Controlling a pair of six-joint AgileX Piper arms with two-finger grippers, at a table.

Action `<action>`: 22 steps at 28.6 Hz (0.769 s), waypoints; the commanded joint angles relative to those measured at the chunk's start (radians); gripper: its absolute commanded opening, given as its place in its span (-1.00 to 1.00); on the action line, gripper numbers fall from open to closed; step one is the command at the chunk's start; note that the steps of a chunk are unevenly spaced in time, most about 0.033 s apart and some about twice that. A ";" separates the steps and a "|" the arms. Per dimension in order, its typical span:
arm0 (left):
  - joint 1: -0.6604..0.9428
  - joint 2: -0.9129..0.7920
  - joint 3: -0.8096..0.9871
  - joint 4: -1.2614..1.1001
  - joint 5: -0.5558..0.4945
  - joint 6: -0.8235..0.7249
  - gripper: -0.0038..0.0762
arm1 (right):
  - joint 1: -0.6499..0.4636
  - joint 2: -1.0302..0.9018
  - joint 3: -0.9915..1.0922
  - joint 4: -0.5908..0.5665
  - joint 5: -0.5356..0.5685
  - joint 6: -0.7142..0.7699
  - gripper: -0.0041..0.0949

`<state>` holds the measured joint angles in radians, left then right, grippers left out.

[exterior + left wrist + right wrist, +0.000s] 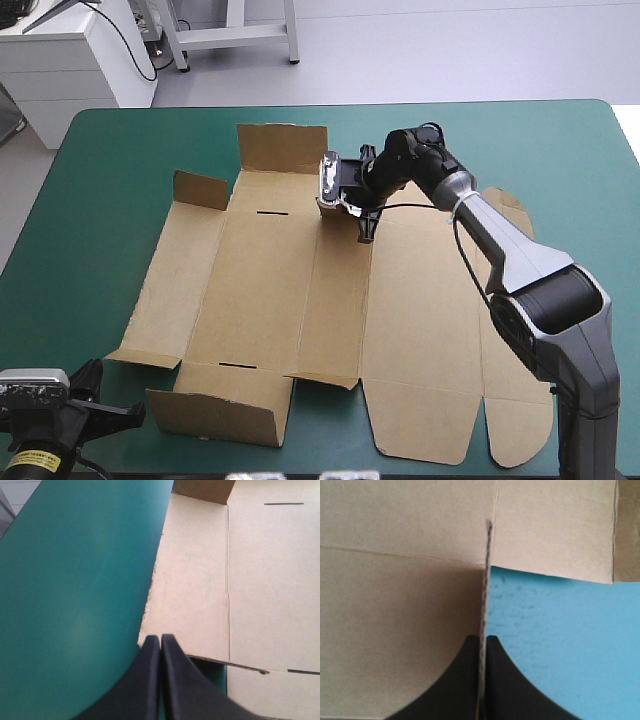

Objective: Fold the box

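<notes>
The brown box [290, 280] lies spread on the teal-green cover, mostly flat. Its far flap [283, 147], a small far-left flap [200, 188] and the near wall [220, 410] stand raised. At the box's far edge my right gripper [363, 218] is shut on an upright flap. That flap shows edge-on [486, 580] between the fingers of the right gripper [484, 642]. My left gripper [115, 408] sits at the table's near-left corner, off the board. It [160, 641] is shut on nothing, its tip just short of the left panel's near corner [190, 605].
The teal-green cover [100, 220] runs wide to the left of the box and along the far edge. The box's right panels [430, 400] reach close to the table's near edge, beside my right arm's base.
</notes>
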<state>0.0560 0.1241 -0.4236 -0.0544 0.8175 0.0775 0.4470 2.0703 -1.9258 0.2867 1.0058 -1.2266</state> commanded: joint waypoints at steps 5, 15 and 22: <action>-0.003 0.021 -0.026 -0.012 -0.075 -0.006 -0.92 | 0.001 -0.063 -0.044 0.040 -0.069 0.075 -0.95; -0.003 0.021 -0.026 -0.012 -0.075 -0.006 -0.92 | 0.001 -0.063 -0.044 0.040 -0.109 0.161 -0.12; -0.003 0.021 -0.026 -0.003 -0.075 -0.001 -0.92 | 0.001 -0.076 -0.044 0.027 -0.118 0.204 -0.01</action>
<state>0.0560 0.1241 -0.4236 -0.0544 0.8175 0.0775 0.4507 2.0703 -1.9336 0.3026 0.9215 -1.0536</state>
